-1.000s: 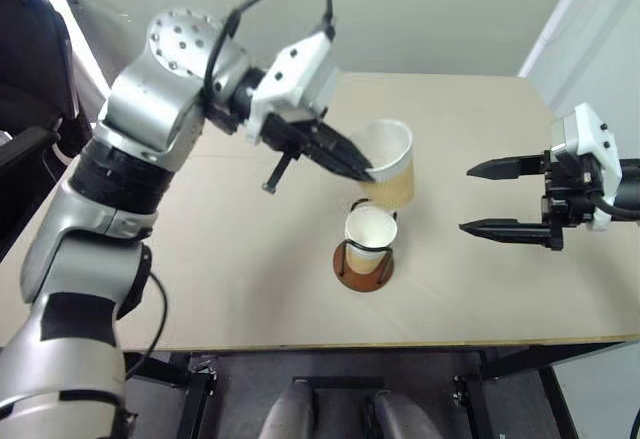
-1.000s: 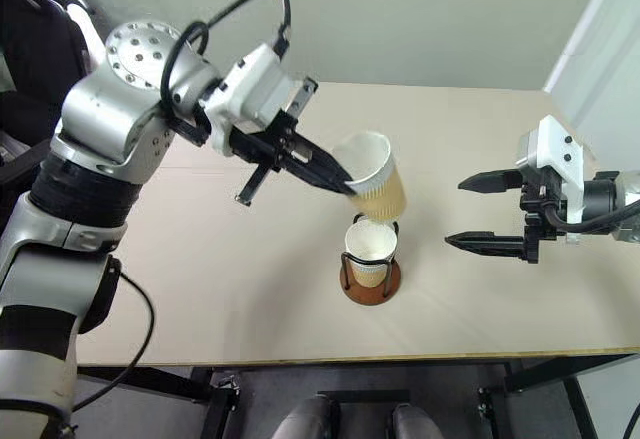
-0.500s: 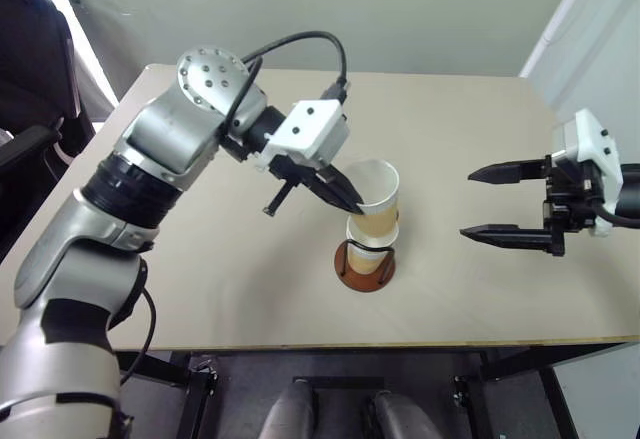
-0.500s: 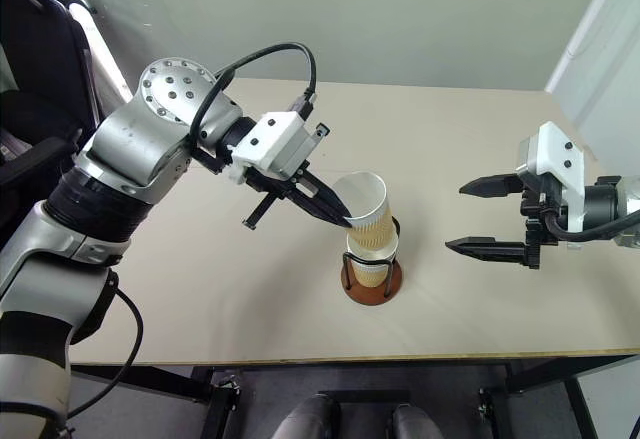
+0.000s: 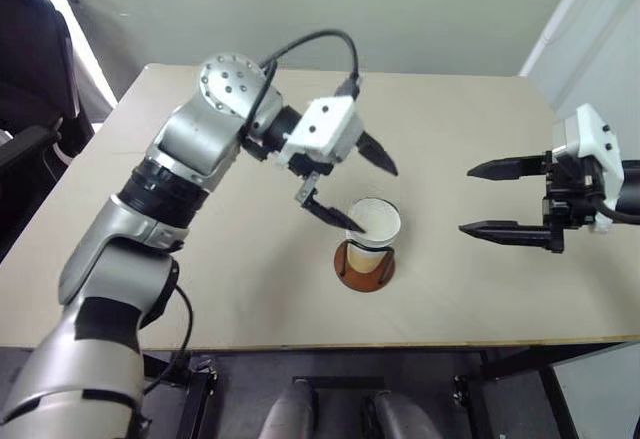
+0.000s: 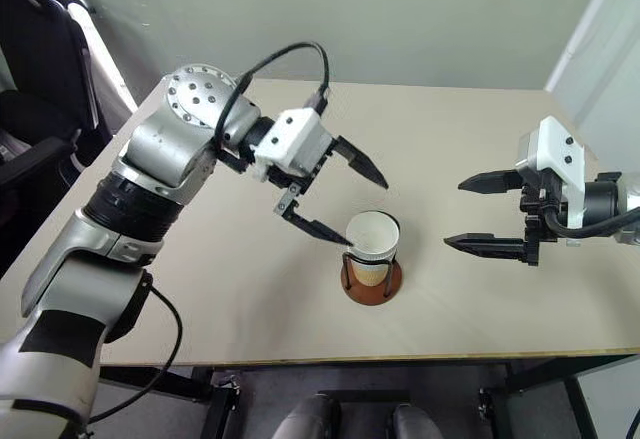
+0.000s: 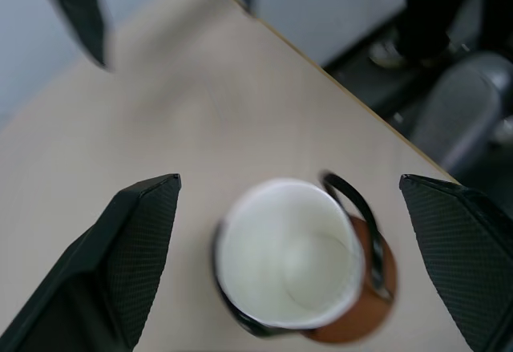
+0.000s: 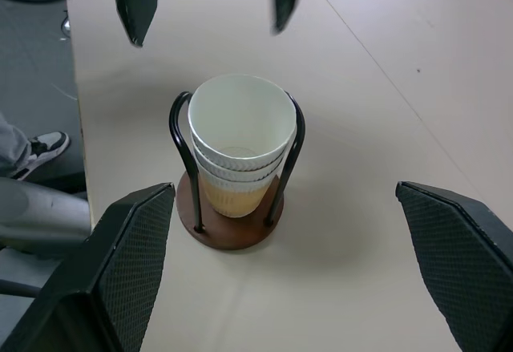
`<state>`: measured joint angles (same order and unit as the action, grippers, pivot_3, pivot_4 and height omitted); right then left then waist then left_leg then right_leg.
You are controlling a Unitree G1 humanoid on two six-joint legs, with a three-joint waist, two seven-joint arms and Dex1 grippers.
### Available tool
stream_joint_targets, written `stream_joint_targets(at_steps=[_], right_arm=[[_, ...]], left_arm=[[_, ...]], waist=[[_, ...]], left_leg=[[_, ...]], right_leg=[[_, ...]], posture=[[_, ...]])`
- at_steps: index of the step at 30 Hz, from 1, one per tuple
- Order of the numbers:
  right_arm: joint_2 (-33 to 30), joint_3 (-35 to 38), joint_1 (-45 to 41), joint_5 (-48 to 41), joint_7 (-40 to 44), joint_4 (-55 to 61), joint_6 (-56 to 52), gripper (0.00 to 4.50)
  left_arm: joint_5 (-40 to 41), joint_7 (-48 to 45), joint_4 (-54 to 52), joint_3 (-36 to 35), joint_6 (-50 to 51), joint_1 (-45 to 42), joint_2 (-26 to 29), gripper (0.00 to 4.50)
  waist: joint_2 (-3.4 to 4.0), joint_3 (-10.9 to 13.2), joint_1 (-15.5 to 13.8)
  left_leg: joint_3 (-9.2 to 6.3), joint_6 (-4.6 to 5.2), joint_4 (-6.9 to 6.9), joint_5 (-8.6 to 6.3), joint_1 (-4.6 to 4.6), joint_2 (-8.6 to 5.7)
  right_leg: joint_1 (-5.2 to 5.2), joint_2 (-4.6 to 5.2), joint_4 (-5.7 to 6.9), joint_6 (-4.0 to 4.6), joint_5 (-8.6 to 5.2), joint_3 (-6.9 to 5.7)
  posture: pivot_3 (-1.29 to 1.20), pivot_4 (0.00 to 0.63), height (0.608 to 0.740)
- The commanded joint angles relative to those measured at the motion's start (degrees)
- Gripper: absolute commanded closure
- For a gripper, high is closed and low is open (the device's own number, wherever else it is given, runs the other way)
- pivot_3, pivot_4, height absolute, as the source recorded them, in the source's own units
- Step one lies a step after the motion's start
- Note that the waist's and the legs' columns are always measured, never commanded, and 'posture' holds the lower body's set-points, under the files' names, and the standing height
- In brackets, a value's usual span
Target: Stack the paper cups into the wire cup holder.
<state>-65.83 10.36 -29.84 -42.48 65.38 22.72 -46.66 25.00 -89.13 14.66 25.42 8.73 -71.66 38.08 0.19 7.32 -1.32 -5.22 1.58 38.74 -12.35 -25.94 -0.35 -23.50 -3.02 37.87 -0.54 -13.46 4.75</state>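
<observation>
Standing nested inside the wire cup holder (image 8: pixel 232 220), the paper cups (image 8: pixel 240 139) form a ribbed tan-yellow stack with white rolled rims, near the front middle of a smooth beige table (image 5: pixel 200 289). Thin black wire arches rise from the holder's round reddish-brown disc on either side of the stack. The left gripper (image 6: pixel 345 209) hangs just over the top cup, its black textured fingers spread wide and gripping nothing. Well to the right, the right gripper (image 5: pixel 492 199) hovers above the table, jaws likewise spread and empty.
</observation>
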Motion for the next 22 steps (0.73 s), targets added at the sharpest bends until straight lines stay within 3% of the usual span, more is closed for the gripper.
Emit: stream_joint_targets(at_steps=[1,5,9,13,22], right_arm=[[-0.1,0.6,-0.4,-0.4,1.1,-0.7,0.6,0.0],[-1.6,3.5,4.6,-0.1,4.4,-2.8,1.7,0.0],[-3.6,4.9,9.0,1.9,8.3,-8.2,4.2,0.0],[-3.5,4.1,8.9,4.1,10.0,-14.5,7.2,0.0],[-1.0,1.6,6.7,7.6,11.2,-21.5,11.7,0.0]], left_arm=[[3.5,1.8,-1.5,-8.4,10.2,3.4,4.8,0.02],[3.8,4.7,-3.7,-17.8,15.9,15.2,15.0,0.02],[5.4,8.6,-4.7,-28.3,18.9,26.8,21.1,0.02],[8.0,12.9,-6.2,-37.1,22.5,35.2,22.5,0.02],[9.5,18.2,-11.2,-43.7,24.4,44.8,21.4,0.02]], waist=[[0.05,0.0,0.5],[0.11,0.0,1.2],[0.1,0.0,0.9],[0.07,-0.1,0.2],[0.06,-0.1,0.3]], left_leg=[[0.01,0.0,-0.03,0.0,0.02,0.0],[0.02,-0.19,-0.25,0.11,0.16,0.03],[0.01,-0.36,-0.44,0.35,0.07,0.03],[-0.03,-0.24,-0.43,0.34,0.12,0.0],[0.01,-0.24,-0.58,0.32,0.58,-0.03]], right_leg=[[0.0,0.0,0.0,0.0,0.0,0.0],[-0.04,-0.02,-0.01,-0.01,-0.02,0.01],[-0.2,-0.02,-0.03,0.01,-0.02,0.02],[-0.09,0.0,-0.05,0.14,0.02,0.02],[0.2,0.04,0.04,0.47,0.05,0.01]], posture=[[0.0,0.15,0.74],[0.0,0.15,0.74],[0.0,0.15,0.74],[0.0,0.15,0.74],[0.0,0.15,0.74]])
